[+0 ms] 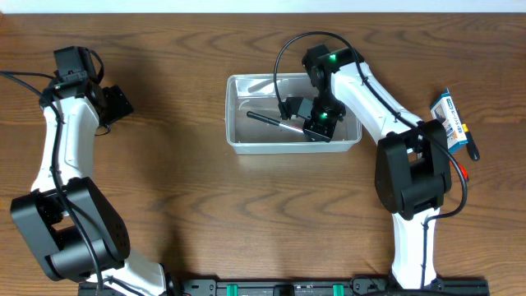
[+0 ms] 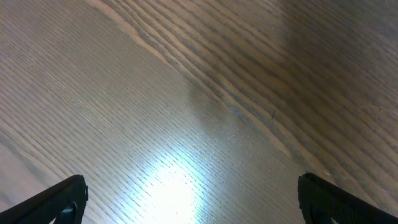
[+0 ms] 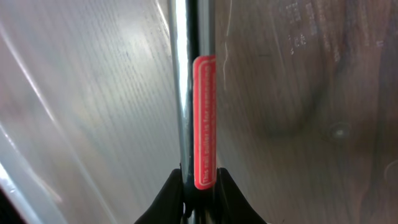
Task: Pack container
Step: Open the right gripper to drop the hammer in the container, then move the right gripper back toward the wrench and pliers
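**Right claw holds a tool inside the tub**

The tub point(image 1: 263, 146) sits on the desk point(image 1: 181, 189), near the middle and a bit to the far side. It is clear, so the brown wood shows through it.

The right claw point(image 1: 308, 130) is down inside the tub, in its right half. It holds a tool point(image 1: 275, 123). The tool has a black end and a thin metal stick with a red label on it. The tool lies low in the tub and points to the left, with the black end toward the far left corner. I cannot tell if the tool touches the tub floor.

From the right wrist, the claw point(image 3: 199, 180) is narrow, with its two black fingers point(image 3: 168, 196) pressed on each side of the metal stick point(image 3: 186, 74). The red label is just past the fingers. The words on it are too blurry to read.

The left claw point(image 1: 117, 103) is at the far left of the desk, well apart from the tub. From the left wrist, it point(image 2: 191, 190) is wide and holds nothing, with only bare wood point(image 2: 186, 93) below it.

A blue and white pack point(image 1: 450, 115) lies at the right edge of the desk.
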Robot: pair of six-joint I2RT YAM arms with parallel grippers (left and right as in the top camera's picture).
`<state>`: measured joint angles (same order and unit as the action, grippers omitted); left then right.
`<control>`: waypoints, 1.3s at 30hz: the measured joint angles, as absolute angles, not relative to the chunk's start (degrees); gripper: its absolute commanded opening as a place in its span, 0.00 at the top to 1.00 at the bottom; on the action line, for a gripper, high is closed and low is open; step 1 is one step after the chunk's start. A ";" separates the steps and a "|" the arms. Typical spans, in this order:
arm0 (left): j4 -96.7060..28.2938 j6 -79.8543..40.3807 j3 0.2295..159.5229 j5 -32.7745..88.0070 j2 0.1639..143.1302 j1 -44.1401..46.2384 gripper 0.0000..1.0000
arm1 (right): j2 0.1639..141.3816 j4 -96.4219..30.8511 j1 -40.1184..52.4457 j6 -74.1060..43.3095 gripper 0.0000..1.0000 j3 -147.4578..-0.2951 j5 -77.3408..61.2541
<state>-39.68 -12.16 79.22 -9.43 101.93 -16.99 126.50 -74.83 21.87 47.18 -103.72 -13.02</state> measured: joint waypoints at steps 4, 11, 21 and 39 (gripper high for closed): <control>-39.68 -12.16 79.22 -9.43 101.93 -16.99 0.02 | 126.50 -72.77 21.87 45.54 0.35 -103.72 -13.02; -39.68 -12.16 79.22 -9.43 101.93 -16.99 0.02 | 126.50 -70.17 21.87 40.99 0.32 -103.74 -13.04; -39.68 -12.16 79.22 -9.43 101.93 -16.99 0.02 | 126.50 -72.05 21.04 29.95 0.38 -111.92 -13.13; -39.68 -12.16 79.22 -9.43 101.93 -16.99 0.02 | 121.75 -96.97 6.61 13.28 0.30 -141.73 -4.99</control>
<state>-39.68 -12.16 79.22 -9.43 101.93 -16.99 121.75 -96.97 6.61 13.28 -141.73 -4.99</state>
